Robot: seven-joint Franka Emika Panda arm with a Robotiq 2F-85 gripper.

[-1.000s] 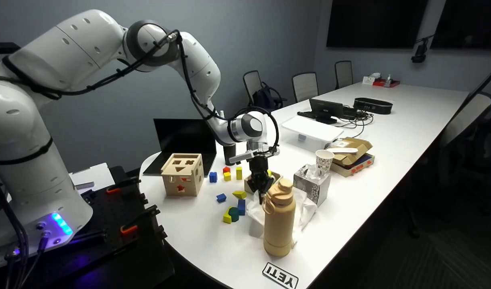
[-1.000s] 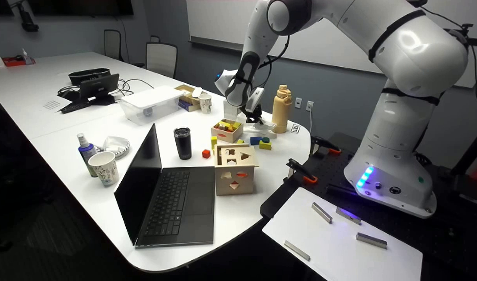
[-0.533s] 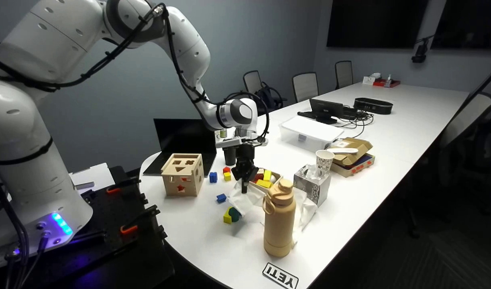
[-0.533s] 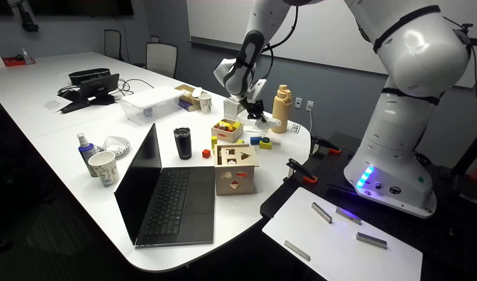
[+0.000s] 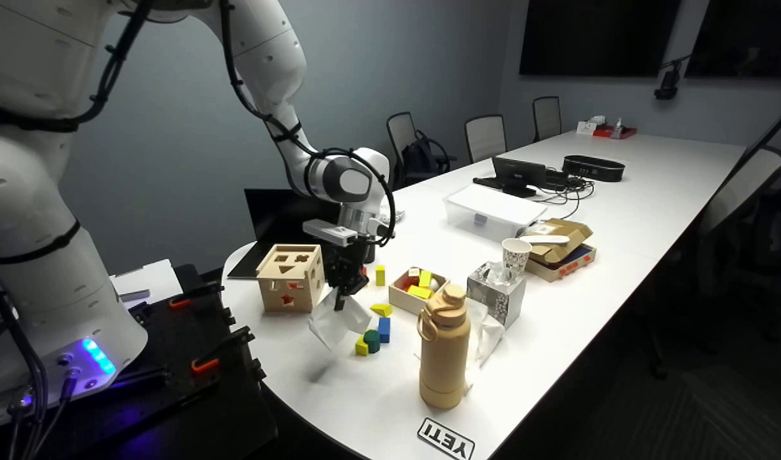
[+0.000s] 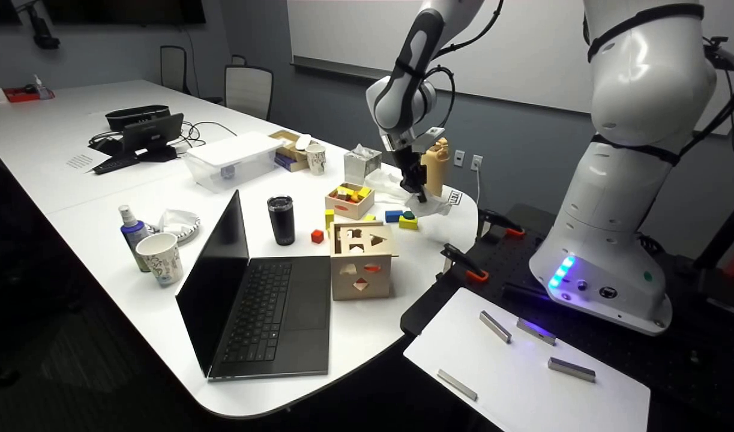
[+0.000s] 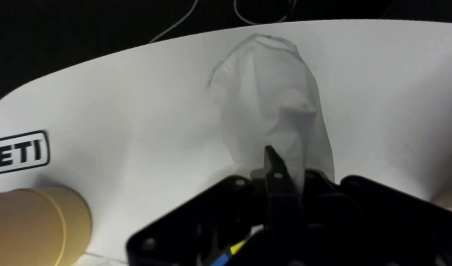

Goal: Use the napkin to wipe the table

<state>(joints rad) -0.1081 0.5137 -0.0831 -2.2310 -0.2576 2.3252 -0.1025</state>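
The napkin point(image 5: 336, 322) is a thin white sheet. It hangs from my gripper point(image 5: 340, 303), which is shut on its upper part. It also shows in an exterior view point(image 6: 430, 206), close to the blocks, and in the wrist view point(image 7: 270, 85), spread out past the fingertips point(image 7: 281, 166). A shadow on the table under the napkin shows it is held a little above the surface. The table point(image 5: 390, 409) is long, glossy and white, and its rounded end lies below the gripper point(image 6: 422, 197). Its curved edge shows in the wrist view point(image 7: 155, 111).
A wooden shape box point(image 5: 289, 281) stands close beside the gripper. A yellow block point(image 5: 362, 345), a green block point(image 5: 371, 341) and a blue block point(image 5: 384, 330) lie near the napkin. A tan bottle point(image 5: 444, 358), crumpled white sheet point(image 5: 487, 333), tissue box point(image 5: 495, 297) and open laptop point(image 6: 270, 312) stand around.
My gripper has moved away from the bottle and tissue box toward the shape box and robot base. The napkin has come along, lifted off the table, past the loose blocks.
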